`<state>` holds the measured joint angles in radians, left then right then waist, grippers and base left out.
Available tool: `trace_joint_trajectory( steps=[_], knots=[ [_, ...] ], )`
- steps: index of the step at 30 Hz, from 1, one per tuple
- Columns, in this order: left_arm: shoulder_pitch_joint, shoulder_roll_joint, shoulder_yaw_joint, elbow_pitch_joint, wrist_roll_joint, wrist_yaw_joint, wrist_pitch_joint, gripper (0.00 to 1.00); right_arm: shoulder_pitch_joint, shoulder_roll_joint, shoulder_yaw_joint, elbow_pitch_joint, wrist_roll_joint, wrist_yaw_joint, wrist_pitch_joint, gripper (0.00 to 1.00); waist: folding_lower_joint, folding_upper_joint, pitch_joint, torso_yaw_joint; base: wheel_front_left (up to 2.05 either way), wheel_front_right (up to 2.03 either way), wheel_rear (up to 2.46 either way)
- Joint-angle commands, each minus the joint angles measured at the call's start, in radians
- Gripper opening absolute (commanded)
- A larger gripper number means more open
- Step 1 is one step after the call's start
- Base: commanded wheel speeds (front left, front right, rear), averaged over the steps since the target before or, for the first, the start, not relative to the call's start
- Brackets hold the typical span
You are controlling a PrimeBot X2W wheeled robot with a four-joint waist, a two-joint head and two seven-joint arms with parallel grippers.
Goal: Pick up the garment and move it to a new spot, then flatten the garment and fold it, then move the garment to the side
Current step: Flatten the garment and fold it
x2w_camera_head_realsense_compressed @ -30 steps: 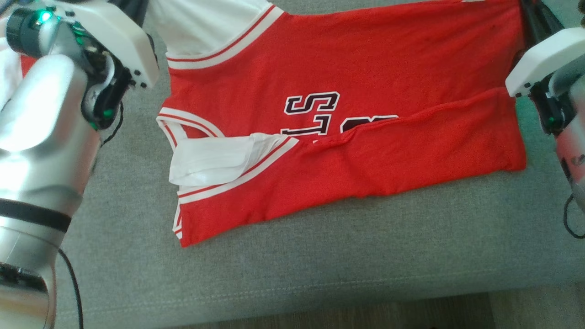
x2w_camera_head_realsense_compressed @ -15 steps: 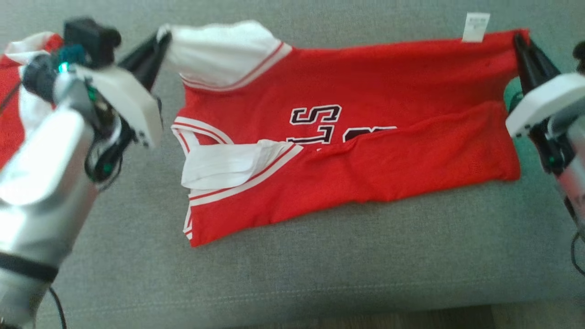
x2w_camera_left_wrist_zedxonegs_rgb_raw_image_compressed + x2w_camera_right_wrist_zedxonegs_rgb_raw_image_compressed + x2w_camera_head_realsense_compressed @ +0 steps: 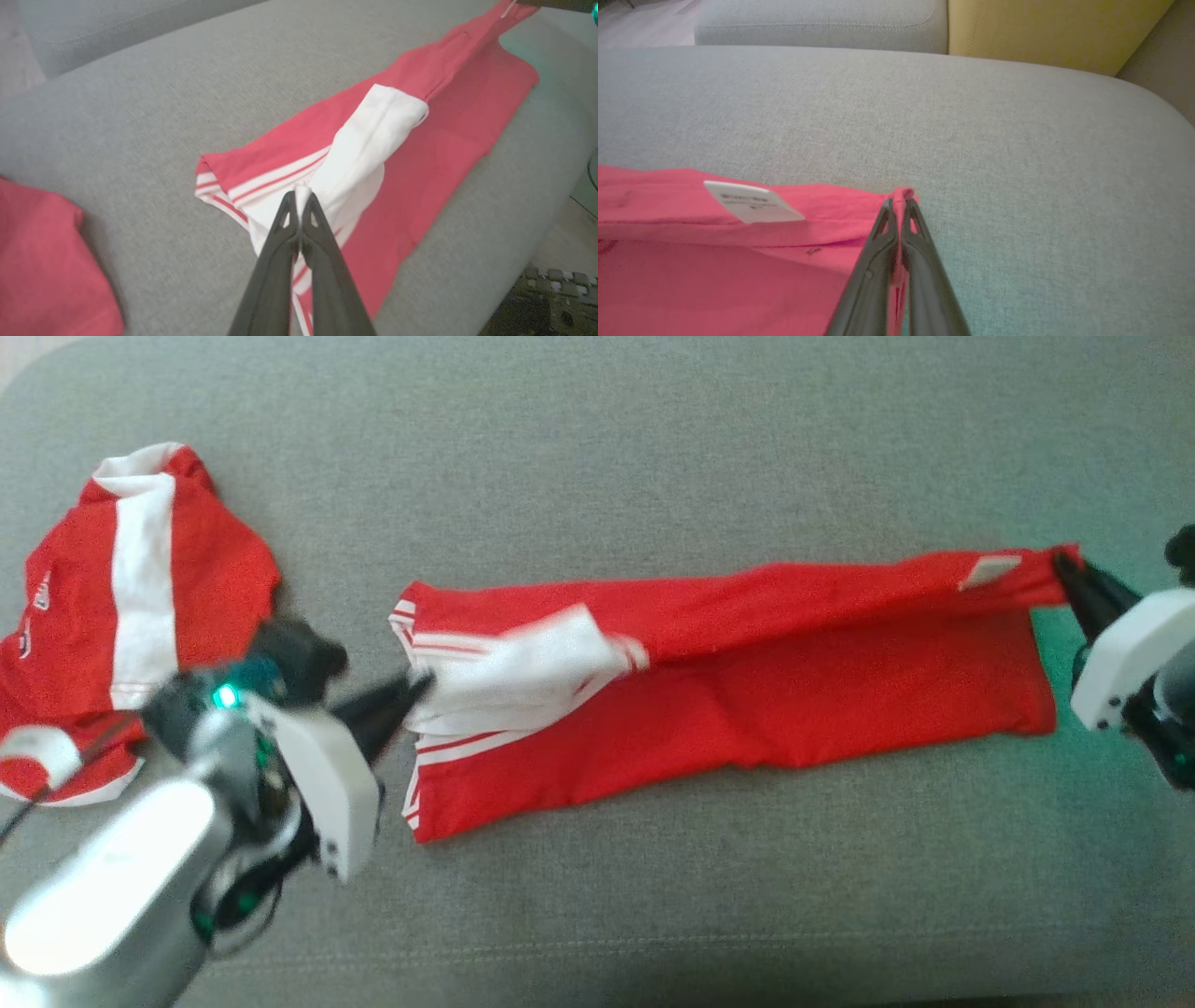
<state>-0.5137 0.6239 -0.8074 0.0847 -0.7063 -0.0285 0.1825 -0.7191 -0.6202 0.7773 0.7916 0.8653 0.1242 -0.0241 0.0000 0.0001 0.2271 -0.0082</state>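
On grey cushion [image 3: 597,476], red garment [image 3: 794,700], white-trimmed, in long narrow fold.

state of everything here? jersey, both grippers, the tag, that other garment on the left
red jersey, folded lengthwise into a long strip on the grey cushion, top layer stretched between the grippers
left gripper, shut on the jersey's white sleeve end
right gripper, shut on the jersey's hem corner
white tag, exposed, lying on the top layer
second red-and-white garment, rumpled, loose on the cushion
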Motion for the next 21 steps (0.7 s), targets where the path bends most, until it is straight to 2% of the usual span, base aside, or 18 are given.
trace_joint_trajectory(
  steps=[1,6,12,13,14,15,16,17,21],
  knots=[
    [-0.025,0.056,0.041,-0.044,-0.010,0.006,0.014,0.00,0.025,-0.042,0.008,-0.029,0.012,0.007,0.013,0.00,0.0000,-0.0001,-0.007,0.005,0.00,0.00,0.00],
    [0.036,0.087,0.023,-0.110,-0.030,0.027,0.053,0.00,0.064,-0.092,0.025,-0.090,0.014,0.007,0.091,0.00,0.0000,-0.0001,-0.017,0.007,0.00,0.00,0.00],
    [0.068,0.090,-0.011,-0.099,-0.017,0.030,0.065,0.00,0.105,-0.122,0.029,-0.155,0.025,0.007,0.191,0.00,0.0000,-0.0001,-0.034,-0.003,0.00,0.00,0.00],
    [0.073,0.088,-0.016,-0.093,-0.018,0.030,0.067,0.00,0.111,-0.126,0.028,-0.163,0.024,0.007,0.203,0.26,0.0000,-0.0001,-0.038,-0.005,0.00,0.00,0.00],
    [0.077,0.087,-0.022,-0.085,-0.015,0.031,0.072,0.32,0.120,-0.128,0.024,-0.168,0.028,0.007,0.217,1.00,0.0000,-0.0001,-0.041,-0.006,0.00,0.00,0.00],
    [0.081,0.088,-0.029,-0.078,-0.011,0.032,0.077,0.51,0.129,-0.130,0.019,-0.173,0.035,0.007,0.232,1.00,0.0000,-0.0001,-0.045,-0.008,0.00,0.00,0.00],
    [0.084,0.088,-0.034,-0.070,-0.008,0.035,0.081,0.89,0.137,-0.132,0.016,-0.181,0.037,0.007,0.244,1.00,0.0000,-0.0001,-0.049,-0.009,0.00,0.00,0.00],
    [0.087,0.090,-0.039,-0.062,-0.003,0.039,0.086,1.00,0.144,-0.136,0.011,-0.191,0.040,0.007,0.254,1.00,0.0000,-0.0001,-0.052,-0.011,0.00,0.00,0.00],
    [0.087,0.083,-0.023,-0.041,0.002,0.072,0.061,1.00,0.161,-0.162,-0.040,-0.212,0.009,0.007,0.260,1.00,0.0000,-0.0001,-0.074,-0.013,0.00,0.00,0.00]
  ],
)
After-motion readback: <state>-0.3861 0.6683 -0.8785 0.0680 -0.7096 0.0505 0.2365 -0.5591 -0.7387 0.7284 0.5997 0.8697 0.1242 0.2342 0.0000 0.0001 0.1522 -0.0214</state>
